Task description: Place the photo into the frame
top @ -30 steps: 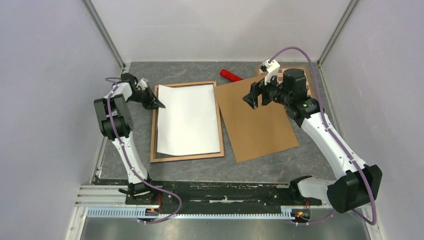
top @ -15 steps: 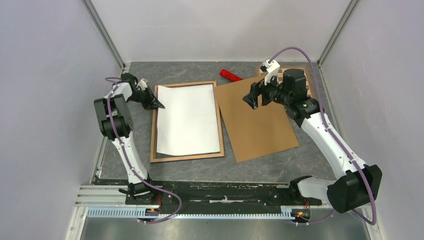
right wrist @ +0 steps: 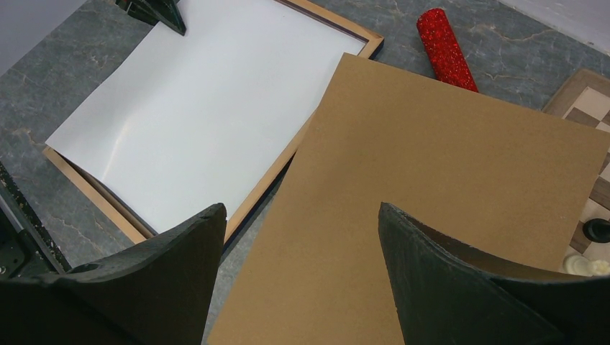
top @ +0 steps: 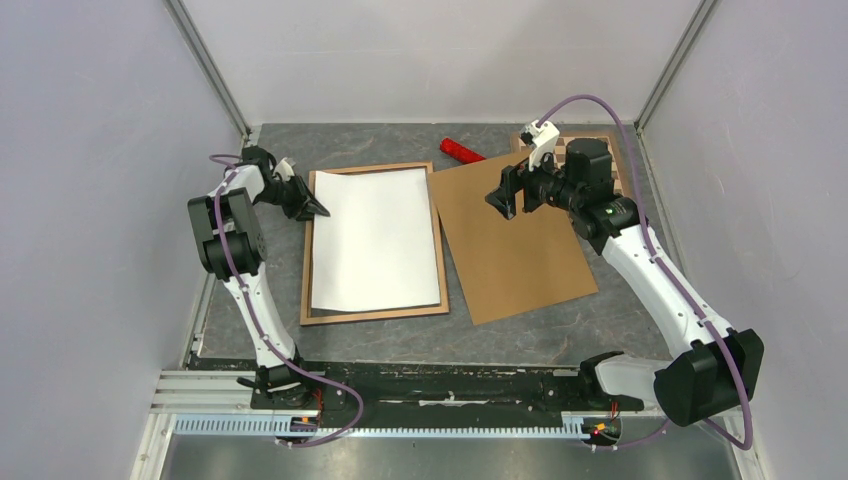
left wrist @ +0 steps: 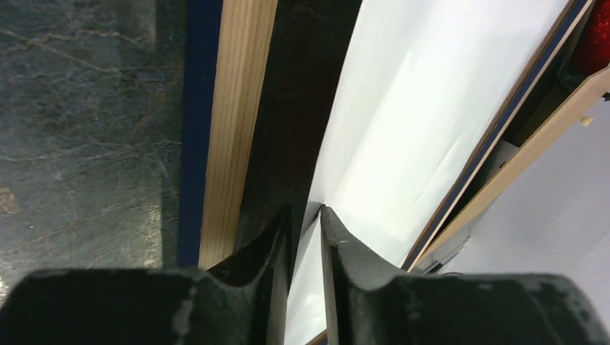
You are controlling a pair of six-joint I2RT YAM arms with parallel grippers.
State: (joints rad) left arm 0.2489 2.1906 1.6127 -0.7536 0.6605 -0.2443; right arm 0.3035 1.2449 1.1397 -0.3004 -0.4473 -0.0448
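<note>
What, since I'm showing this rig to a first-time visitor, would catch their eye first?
The big white sheet, the photo lying reverse-up over the wooden frame left of centre, with the left gripper at its far left corner. Next, the brown panel beside it on the right under the open right gripper, and a glittery red cylinder farther back.

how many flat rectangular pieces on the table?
3: photo, white side up, in the frame at left; brown panel centre-right; chessboard far right, only partly in view.
</note>
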